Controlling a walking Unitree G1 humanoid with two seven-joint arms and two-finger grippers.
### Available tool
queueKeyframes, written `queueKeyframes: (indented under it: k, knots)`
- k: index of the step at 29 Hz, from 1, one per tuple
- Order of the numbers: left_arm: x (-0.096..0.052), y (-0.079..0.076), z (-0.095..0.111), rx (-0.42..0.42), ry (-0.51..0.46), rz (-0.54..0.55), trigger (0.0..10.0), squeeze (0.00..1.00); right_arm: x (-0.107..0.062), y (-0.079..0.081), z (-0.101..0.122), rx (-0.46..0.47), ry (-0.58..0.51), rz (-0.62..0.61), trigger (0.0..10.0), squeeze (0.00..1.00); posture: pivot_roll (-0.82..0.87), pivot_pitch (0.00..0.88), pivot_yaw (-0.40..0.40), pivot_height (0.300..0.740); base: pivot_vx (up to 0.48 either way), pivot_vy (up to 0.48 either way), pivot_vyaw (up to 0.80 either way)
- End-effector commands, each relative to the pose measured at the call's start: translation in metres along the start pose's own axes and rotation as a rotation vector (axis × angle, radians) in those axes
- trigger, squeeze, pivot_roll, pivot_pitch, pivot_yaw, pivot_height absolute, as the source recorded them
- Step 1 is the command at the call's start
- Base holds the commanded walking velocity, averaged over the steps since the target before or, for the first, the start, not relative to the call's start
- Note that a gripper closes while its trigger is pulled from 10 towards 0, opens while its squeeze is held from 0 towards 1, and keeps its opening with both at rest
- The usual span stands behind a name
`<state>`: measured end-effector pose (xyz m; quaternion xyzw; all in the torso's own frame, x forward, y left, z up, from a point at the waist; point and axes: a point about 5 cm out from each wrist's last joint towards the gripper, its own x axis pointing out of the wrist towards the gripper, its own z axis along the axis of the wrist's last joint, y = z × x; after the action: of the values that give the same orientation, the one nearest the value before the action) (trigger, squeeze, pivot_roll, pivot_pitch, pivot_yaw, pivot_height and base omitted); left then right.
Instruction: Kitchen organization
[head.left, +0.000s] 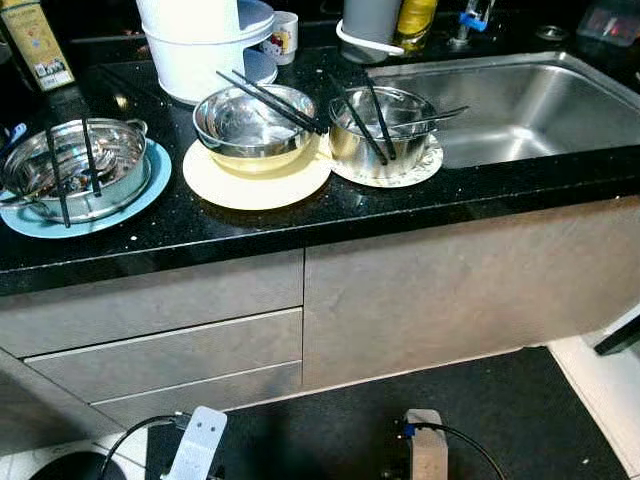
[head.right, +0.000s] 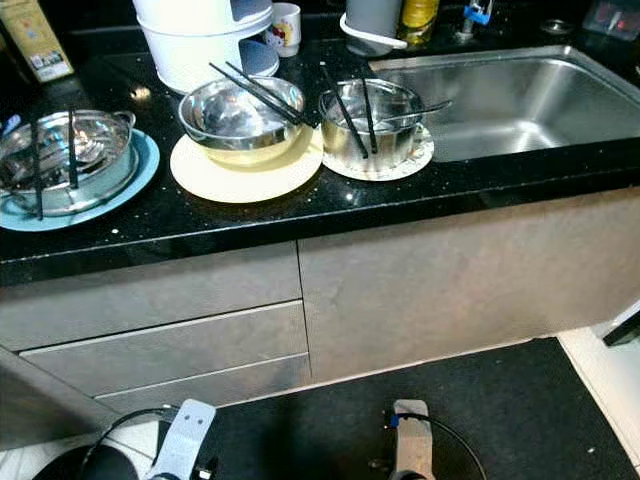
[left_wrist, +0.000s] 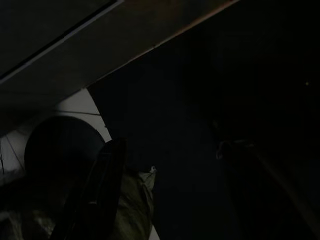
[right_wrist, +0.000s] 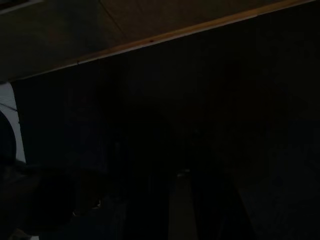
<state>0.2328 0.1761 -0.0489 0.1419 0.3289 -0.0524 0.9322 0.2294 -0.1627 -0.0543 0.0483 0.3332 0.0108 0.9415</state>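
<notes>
Taking the sink (head.left: 520, 105) as the anchor: it's a stainless basin sunk into the black desk (head.left: 250, 225), and everything else lines up to its left. Right beside the sink's left edge sits a steel pot (head.left: 382, 128) on a small patterned plate (head.left: 420, 168), with black chopsticks (head.left: 372, 120) laid across its rim. Next over, further from the sink, there's a steel bowl (head.left: 254, 125) on a pale yellow plate (head.left: 256, 180), another pair of chopsticks resting across its top and touching the pot's side. Farthest from the sink is a handled steel pan (head.left: 84, 165) on a light blue plate (head.left: 100, 215), also with chopsticks over it.

Behind the bowl, a white tub (head.left: 200, 55) with a small mug (head.left: 284, 38) next to it. Behind the sink's back left corner stand a grey container (head.left: 370, 22) and a yellow bottle (head.left: 416, 20).

Below the desk are grey drawers (head.left: 160, 350) and a dark floor mat (head.left: 480, 410).

Both arms hang idle down low, the left arm (head.left: 198, 445) and the right arm (head.left: 428, 445). The wrist views are super dark, so honestly can't tell how either set of jaws stands.
</notes>
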Motion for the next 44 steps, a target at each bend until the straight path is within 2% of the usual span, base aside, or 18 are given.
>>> queueKeyframes:
  k: [1,2,4,7,13,15,17,19,20,23,28,37,44]
  knots:
    - [-0.002,-0.006,-0.009,0.036,0.030,-0.029,10.0,0.00,-0.005,-0.006,-0.011,0.013,0.020,-0.015,10.0,0.00,-0.07,0.253,0.026,0.740,0.000,0.000,0.00]
    - [-0.002,-0.006,-0.009,0.036,0.030,-0.029,10.0,0.00,-0.005,-0.006,-0.011,0.013,0.020,-0.015,10.0,0.00,-0.07,0.253,0.026,0.740,0.000,0.000,0.00]
    - [0.000,-0.015,-0.003,0.040,0.022,-0.049,10.0,0.00,-0.007,-0.016,-0.013,-0.014,0.030,-0.022,10.0,0.00,-0.07,0.249,-0.004,0.740,0.000,0.000,0.00]
    - [0.000,-0.022,-0.003,0.054,0.023,-0.061,10.0,0.00,-0.010,-0.023,-0.017,-0.027,0.042,-0.028,10.0,0.00,-0.07,0.240,0.000,0.740,0.000,0.000,0.00]
    - [-0.002,-0.019,-0.005,0.071,0.003,-0.054,10.0,0.00,-0.014,-0.027,-0.024,-0.061,0.055,-0.039,10.0,0.00,-0.12,0.240,0.026,0.740,0.000,0.000,0.00]
    - [-0.003,-0.017,-0.006,0.083,-0.004,-0.043,10.0,0.00,-0.015,-0.028,-0.026,-0.052,0.056,-0.045,10.0,0.00,-0.12,0.240,0.026,0.740,0.000,0.000,0.00]
    - [-0.004,-0.013,-0.011,0.039,0.011,-0.009,10.0,0.00,-0.015,-0.025,-0.027,-0.050,0.052,-0.040,10.0,0.00,-0.12,0.244,0.012,0.740,0.000,0.000,0.00]
    - [-0.005,-0.013,-0.012,0.034,0.011,-0.006,10.0,0.00,-0.015,-0.024,-0.027,-0.056,0.053,-0.033,10.0,0.00,-0.12,0.246,0.005,0.740,0.000,0.000,0.00]
    - [-0.007,-0.013,-0.016,0.045,0.019,0.006,10.0,0.00,-0.016,-0.021,-0.030,-0.069,0.070,-0.018,10.0,0.00,-0.10,0.272,-0.013,0.740,0.000,0.000,0.00]
    - [-0.012,-0.014,-0.028,0.029,0.040,0.013,10.0,0.00,-0.020,-0.013,-0.042,-0.139,0.106,0.037,10.0,0.00,-0.10,0.259,-0.002,0.740,0.000,0.000,0.00]
    - [-0.014,-0.017,-0.033,0.055,0.053,-0.003,10.0,0.00,-0.023,-0.016,-0.048,-0.124,0.119,0.017,10.0,0.00,-0.09,0.284,-0.005,0.740,0.000,0.000,0.00]
    - [-0.009,-0.010,-0.022,0.034,0.039,0.037,10.0,0.00,-0.013,-0.012,-0.027,-0.148,0.074,0.031,10.0,0.00,-0.09,0.257,-0.053,0.740,0.000,0.000,0.00]
    - [-0.008,-0.012,-0.021,0.011,0.039,0.036,10.0,0.00,-0.009,-0.020,-0.016,-0.110,0.054,-0.001,10.0,0.00,-0.09,0.219,-0.025,0.740,0.000,0.000,0.00]
